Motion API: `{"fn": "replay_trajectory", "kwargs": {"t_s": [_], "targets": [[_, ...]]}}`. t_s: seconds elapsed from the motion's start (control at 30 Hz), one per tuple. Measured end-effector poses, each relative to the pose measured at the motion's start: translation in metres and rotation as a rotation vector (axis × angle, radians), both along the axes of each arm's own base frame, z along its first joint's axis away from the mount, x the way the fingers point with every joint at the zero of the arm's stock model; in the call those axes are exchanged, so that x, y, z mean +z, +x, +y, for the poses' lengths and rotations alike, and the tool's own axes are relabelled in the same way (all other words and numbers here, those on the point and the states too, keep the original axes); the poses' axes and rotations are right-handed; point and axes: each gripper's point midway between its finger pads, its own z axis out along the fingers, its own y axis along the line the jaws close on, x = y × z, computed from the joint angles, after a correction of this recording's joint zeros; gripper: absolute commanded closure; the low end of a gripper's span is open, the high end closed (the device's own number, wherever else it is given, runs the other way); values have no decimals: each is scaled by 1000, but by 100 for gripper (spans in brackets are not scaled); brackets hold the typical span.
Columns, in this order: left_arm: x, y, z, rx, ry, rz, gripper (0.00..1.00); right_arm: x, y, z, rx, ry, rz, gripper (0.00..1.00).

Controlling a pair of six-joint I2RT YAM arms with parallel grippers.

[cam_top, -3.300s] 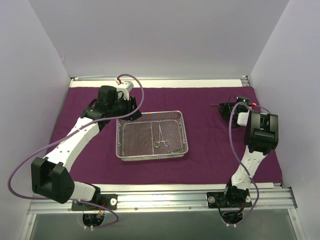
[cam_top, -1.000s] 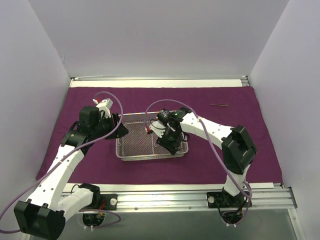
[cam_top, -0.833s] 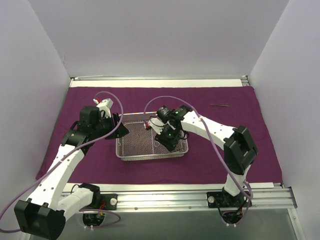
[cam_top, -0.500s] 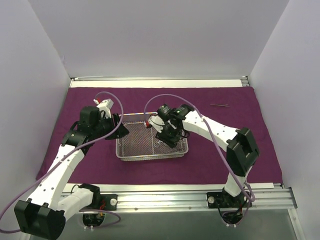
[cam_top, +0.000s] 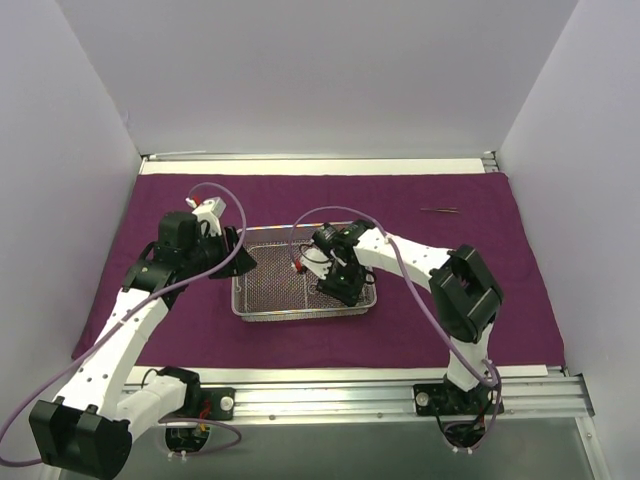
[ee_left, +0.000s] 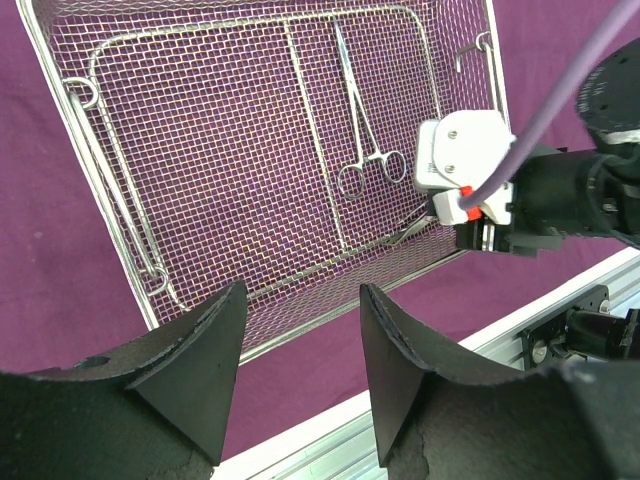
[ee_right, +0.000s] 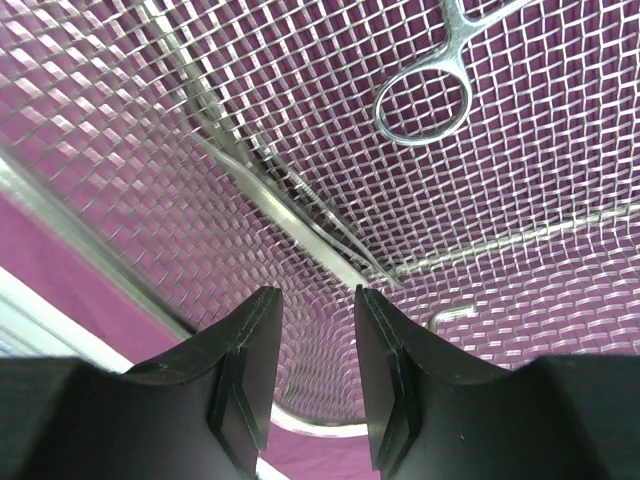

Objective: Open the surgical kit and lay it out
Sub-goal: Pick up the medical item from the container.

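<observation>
The dark purple cloth wrap (cam_top: 450, 290) lies spread flat over the table. The silver wire-mesh tray (cam_top: 262, 314) stands on it at the centre. Scissor-like forceps (ee_left: 362, 150) and thin tweezers (ee_right: 300, 215) lie in the tray's right part. Another thin instrument (cam_top: 440, 210) lies on the cloth at the far right. My right gripper (ee_right: 316, 295) is open and empty, low inside the tray's near right corner, just above the tweezers. My left gripper (ee_left: 300, 290) is open and empty, raised over the tray's left side (cam_top: 240, 258).
White walls close in the left, far and right sides. A metal rail (cam_top: 330, 395) with both arm bases runs along the near edge. The right arm reaches across the cloth from the right. Purple cables loop above both wrists.
The right arm left the far right of the cloth, where a thin instrument now lies, and came into the tray. In the last second it dropped toward the near right corner. The left arm drew back.
</observation>
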Motion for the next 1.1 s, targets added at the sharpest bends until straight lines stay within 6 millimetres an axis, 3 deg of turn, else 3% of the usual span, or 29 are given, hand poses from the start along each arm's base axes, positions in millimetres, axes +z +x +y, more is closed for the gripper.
{"fn": "replay_trajectory", "kwargs": {"t_s": [0.27, 0.4, 0.5, 0.53, 0.67, 0.93, 1.1], "targets": [[-3, 1, 0, 1, 2, 13, 42, -30, 10, -3, 3, -36, -29, 66], [-6, 2, 0, 3, 3, 21, 42, -32, 11, -4, 1, -45, -34, 71], [-6, 2, 0, 2, 4, 24, 42, -32, 10, -5, 2, -53, -38, 80], [-7, 2, 0, 3, 4, 25, 42, -32, 10, -6, 0, -57, -39, 88], [-9, 3, 1, 4, 7, 34, 42, -30, 20, -9, -8, -73, -91, 100], [-21, 9, 2, 9, 16, 81, 42, -21, 33, 1, -50, -39, -144, 100], [-24, 10, -4, -13, -10, 103, 42, 4, 46, 19, -90, 54, -182, 100]]}}
